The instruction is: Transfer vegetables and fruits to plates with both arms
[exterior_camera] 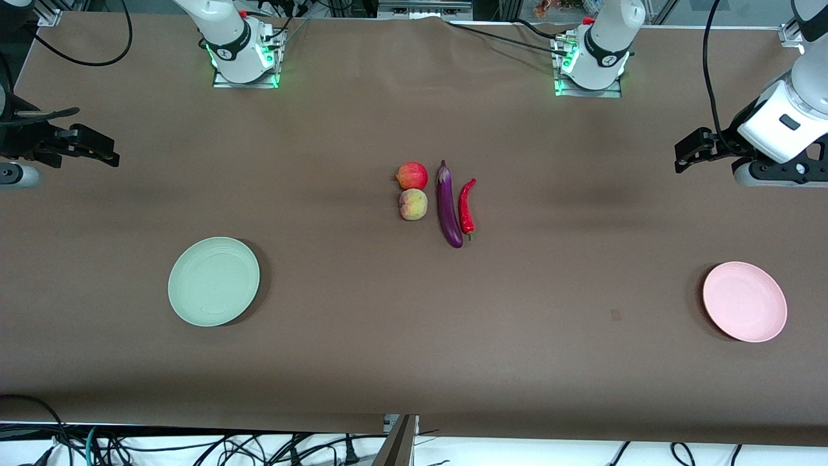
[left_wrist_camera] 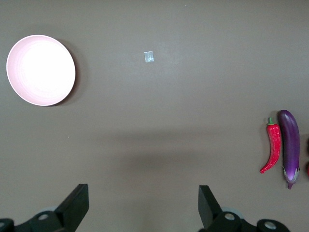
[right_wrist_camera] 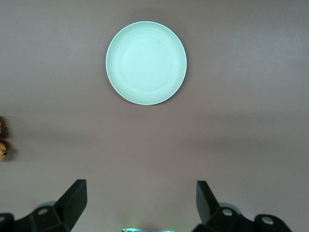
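A red apple-like fruit (exterior_camera: 412, 175), a peach (exterior_camera: 413, 204), a purple eggplant (exterior_camera: 448, 206) and a red chili (exterior_camera: 466, 207) lie side by side at the table's middle. The pale green plate (exterior_camera: 213, 281) lies toward the right arm's end and the pink plate (exterior_camera: 744, 301) toward the left arm's end, both empty. My right gripper (exterior_camera: 107, 155) hangs open and empty over the right arm's end. My left gripper (exterior_camera: 682, 158) hangs open and empty over the left arm's end. The left wrist view shows the left gripper (left_wrist_camera: 144, 203), pink plate (left_wrist_camera: 40, 70), chili (left_wrist_camera: 272, 152) and eggplant (left_wrist_camera: 289, 147). The right wrist view shows the right gripper (right_wrist_camera: 141, 200), green plate (right_wrist_camera: 146, 63) and peach (right_wrist_camera: 2, 150).
The brown tabletop (exterior_camera: 414, 336) spreads wide between the produce and each plate. A small mark (exterior_camera: 615, 315) sits on the cloth near the pink plate. The arm bases (exterior_camera: 246, 58) stand along the table edge farthest from the front camera. Cables hang below the nearest edge.
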Tool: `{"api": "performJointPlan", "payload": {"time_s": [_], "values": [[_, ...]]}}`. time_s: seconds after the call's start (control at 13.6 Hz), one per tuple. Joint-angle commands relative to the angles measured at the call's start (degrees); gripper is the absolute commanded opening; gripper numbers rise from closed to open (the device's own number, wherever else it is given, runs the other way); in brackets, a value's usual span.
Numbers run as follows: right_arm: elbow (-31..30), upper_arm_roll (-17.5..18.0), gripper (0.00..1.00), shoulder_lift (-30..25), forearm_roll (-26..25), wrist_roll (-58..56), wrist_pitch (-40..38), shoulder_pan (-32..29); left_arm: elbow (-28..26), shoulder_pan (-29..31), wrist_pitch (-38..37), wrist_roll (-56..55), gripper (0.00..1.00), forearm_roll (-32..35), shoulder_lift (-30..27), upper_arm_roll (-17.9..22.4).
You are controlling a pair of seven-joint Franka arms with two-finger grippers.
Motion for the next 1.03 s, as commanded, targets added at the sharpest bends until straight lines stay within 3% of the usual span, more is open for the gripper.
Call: {"api": "performJointPlan", "payload": {"time_s": [0.0,0.51,0.95], "values": [[-0.34,0.47,1.00,-0.31,-0.59,-0.40,0.24,-0.52,1.65,-0.45,-1.11,0.96,1.00,-0.07,0.44,-0.54],[-0.34,0.56,1.00,-0.31,-0.59,-0.40,0.16,-0.52,1.74,-0.45,-1.99,0.78,1.00,-0.25,0.70,-0.72],[-0.34,0.47,1.00,-0.31,-0.33,0.13,0.16,-0.52,1.56,-4.04,-9.63,-0.18,1.00,-3.50,2.20,-2.64]]}}
